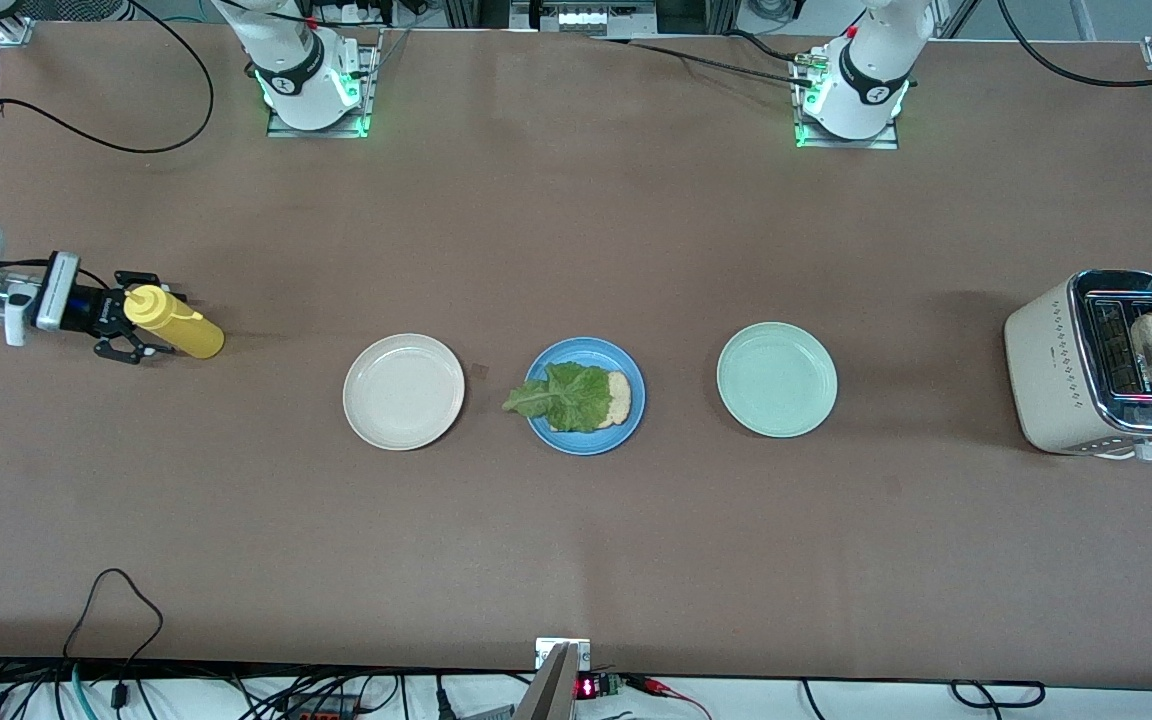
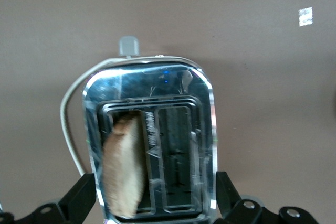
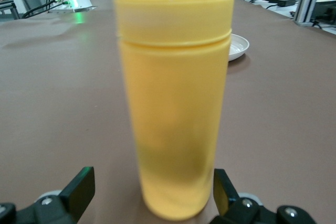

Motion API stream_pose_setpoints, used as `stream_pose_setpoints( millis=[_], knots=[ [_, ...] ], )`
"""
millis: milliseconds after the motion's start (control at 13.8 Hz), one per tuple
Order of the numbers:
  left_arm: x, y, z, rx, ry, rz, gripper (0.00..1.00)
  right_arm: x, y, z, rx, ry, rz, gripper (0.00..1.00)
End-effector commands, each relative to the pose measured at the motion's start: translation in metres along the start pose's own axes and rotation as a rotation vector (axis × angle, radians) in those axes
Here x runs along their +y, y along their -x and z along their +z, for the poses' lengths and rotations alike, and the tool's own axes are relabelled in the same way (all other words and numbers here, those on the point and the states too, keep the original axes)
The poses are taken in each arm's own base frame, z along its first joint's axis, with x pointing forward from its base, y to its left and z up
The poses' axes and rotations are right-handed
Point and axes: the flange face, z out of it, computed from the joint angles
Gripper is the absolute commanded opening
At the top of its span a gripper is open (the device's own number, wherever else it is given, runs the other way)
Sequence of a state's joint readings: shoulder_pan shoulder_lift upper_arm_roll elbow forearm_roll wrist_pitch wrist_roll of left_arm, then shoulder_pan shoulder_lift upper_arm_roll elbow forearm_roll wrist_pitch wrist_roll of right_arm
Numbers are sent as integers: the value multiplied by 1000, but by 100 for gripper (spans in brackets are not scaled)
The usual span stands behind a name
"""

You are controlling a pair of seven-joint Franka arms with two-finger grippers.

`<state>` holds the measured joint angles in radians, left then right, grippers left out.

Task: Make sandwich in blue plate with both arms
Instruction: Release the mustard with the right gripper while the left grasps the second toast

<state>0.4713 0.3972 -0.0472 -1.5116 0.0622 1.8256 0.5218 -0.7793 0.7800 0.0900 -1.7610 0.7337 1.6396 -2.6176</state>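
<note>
Both claws out at the bench ends.
Left claw (image 2: pixel 156 195) spread over toaster (image 1: pixel 1101 362), bread (image 2: pixel 124 169) between; right claw (image 3: pixel 154 190) open around yellow bottle (image 3: pixel 173 93).

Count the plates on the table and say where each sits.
3, in one row. The beige plate lies toward the right arm's end, the blue plate with lettuce on bread sits in the middle, the mint-green plate toward the left arm's end.

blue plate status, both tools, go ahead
Right tool open around yellow bottle, left tool open over toaster at bread slice. Blue plate: one slice, lettuce on top. Nothing in the way.
</note>
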Motion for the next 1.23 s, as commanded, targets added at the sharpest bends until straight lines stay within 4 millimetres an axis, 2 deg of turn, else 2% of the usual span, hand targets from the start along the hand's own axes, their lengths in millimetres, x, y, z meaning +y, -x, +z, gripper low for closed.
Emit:
stream_pose_setpoints(
  millis=[0, 145, 289, 362, 506, 579, 651, 868, 940, 1013, 1157],
  knots=[
    [-26, -2, 12, 24, -16, 90, 100, -3, -1, -29, 5, -9, -29, 100],
    [-36, 3, 27, 9, 6, 140, 100, -10, 3, -51, -6, 19, -23, 100],
    [-39, 6, 36, -4, 22, 144, 100, -7, -4, -59, -6, 17, -30, 100],
    [-40, 6, 42, -8, 28, 141, 100, 1, -13, -67, -14, 20, -50, 100],
    [-40, 7, 50, -16, 44, 138, 93, 16, -33, -84, -34, 4, -39, 100],
    [-41, 10, 59, -29, 56, 135, 86, 25, -46, -91, -46, -11, -24, 100],
    [-40, 12, 62, -36, 62, 133, 79, 31, -63, -100, -71, -22, -14, 100],
    [-39, 14, 64, -51, 73, 107, 69, 46, -123, -119, -161, -33, 52, 100],
    [-38, 15, 66, -60, 79, 95, 64, 52, -151, -122, -199, -37, 77, 100],
    [-37, 16, 65, -74, 87, 82, 54, 58, -180, -122, -241, -44, 107, 100],
    [-35, 18, 62, -86, 96, 70, 40, 70, -242, -116, -311, -48, 157, 100]
  ],
)
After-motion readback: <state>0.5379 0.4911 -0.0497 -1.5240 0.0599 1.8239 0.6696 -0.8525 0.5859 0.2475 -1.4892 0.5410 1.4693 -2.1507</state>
